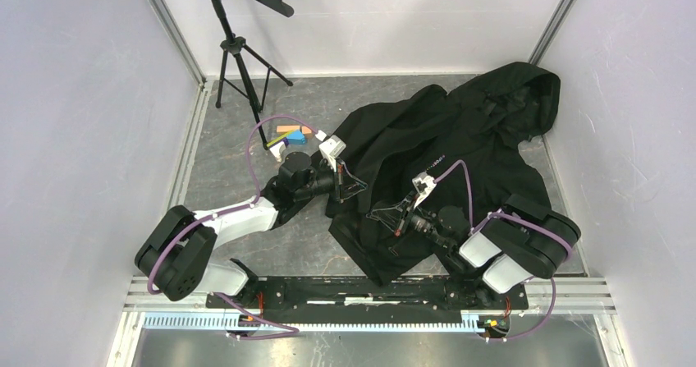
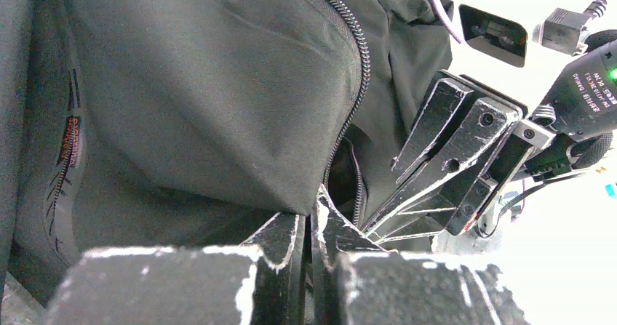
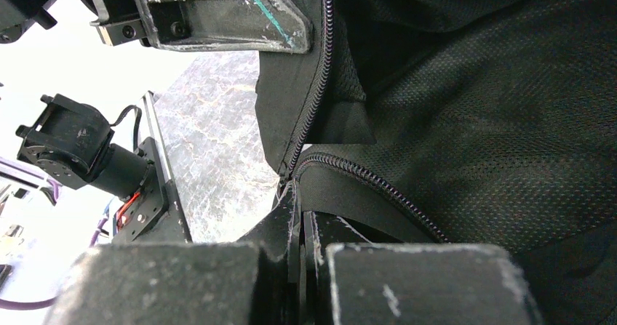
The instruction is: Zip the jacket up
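**Left end effector** (image 2: 313, 219): fingers pressed together, pinching the front edge of the jacket (image 1: 460, 137) just below a run of zip teeth (image 2: 361, 56). In the overhead view it sits at the garment's 9 o'clock edge.

**Right end effector** (image 3: 297, 203): fingers closed, clamped on the jacket where two rows of zip teeth converge. Its wrist view shows mesh lining (image 3: 495, 121) at 3 o'clock and the left end effector at 11 o'clock. In the overhead view it lies at 4 o'clock of the left one, close by, both near the lower front opening.

**Jacket**: black, hooded, spread crumpled over the centre and right of the worktop (image 1: 238, 162). The hood is at 1 o'clock against the right wall, the hem at 6 o'clock near the arm bases. Front unzipped where visible.

**Worktop**: grey, marbled surface.

**Coloured blocks** (image 1: 291, 135): small orange, blue and yellow pieces at 11 o'clock of the left end effector, apart from the jacket.

**Tripod stand** (image 1: 234, 55): black, at the worktop's 11 o'clock corner.
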Robot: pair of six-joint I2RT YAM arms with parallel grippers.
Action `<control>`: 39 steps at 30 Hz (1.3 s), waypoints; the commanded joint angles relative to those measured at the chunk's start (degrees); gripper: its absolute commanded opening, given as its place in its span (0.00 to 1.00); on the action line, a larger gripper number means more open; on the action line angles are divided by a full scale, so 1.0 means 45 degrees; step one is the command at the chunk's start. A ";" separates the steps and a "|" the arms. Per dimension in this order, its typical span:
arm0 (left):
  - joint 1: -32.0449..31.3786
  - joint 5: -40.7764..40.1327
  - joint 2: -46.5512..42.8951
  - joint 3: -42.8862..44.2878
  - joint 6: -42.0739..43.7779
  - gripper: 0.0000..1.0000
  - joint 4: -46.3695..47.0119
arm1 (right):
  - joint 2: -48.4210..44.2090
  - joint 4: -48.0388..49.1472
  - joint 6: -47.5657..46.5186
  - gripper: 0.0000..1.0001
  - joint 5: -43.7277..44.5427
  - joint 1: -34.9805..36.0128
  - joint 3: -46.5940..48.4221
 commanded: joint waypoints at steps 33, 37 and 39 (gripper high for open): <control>-0.0154 0.0754 -0.0810 -0.0263 -0.0075 0.02 0.1290 | -0.1203 0.2376 0.0870 0.00 0.1241 -0.0501 0.0332; -0.0192 0.0740 -0.0909 -0.0332 -0.0112 0.02 0.1309 | -0.1279 0.1371 0.0960 0.00 0.1224 -0.0521 0.0772; -0.0212 0.0692 -0.0848 -0.0230 -0.0117 0.02 0.1090 | -0.1302 0.1357 0.0913 0.00 0.1037 -0.0521 0.0972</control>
